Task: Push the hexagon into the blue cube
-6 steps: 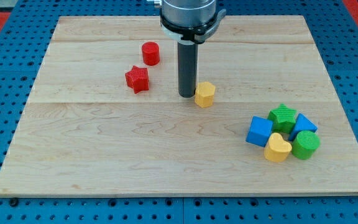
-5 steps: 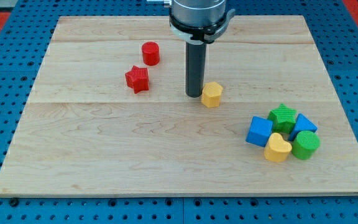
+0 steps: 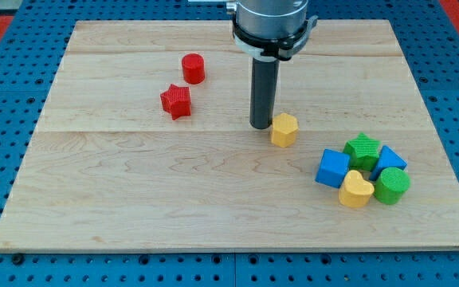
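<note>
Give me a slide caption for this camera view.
My tip sits just left of the yellow hexagon, with the blue cube to its lower right.

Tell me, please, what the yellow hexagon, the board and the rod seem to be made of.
Yellow hexagon: probably plastic, uniform matte colour.
Board: light wood, with visible grain and plank seams, smooth finish.
Rod, ending in my tip beside the hexagon's left: dark, slight sheen; metal or plastic, cannot tell.

Bare board [image 3: 174, 199] was seen between the yellow hexagon [image 3: 284, 129] and the blue cube [image 3: 332, 168], with nothing in that gap. The cube's far side was crowded by a yellow heart [image 3: 355, 190], green star [image 3: 362, 149], second blue block [image 3: 389, 161] and green cylinder [image 3: 391, 185]. A red star [image 3: 176, 101] and red cylinder [image 3: 193, 68] were placed close together, toward the view's left.
</note>
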Action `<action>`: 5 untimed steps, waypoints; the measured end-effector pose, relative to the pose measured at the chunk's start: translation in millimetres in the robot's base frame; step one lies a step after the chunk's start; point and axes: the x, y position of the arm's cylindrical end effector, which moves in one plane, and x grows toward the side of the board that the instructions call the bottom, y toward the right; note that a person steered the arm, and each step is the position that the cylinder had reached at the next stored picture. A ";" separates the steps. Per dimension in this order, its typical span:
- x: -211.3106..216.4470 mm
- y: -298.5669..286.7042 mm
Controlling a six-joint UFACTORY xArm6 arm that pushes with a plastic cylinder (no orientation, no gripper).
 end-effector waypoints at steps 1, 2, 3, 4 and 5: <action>-1.5 25.2; 7.3 46.5; 20.9 47.7; 21.1 47.7; 21.1 57.0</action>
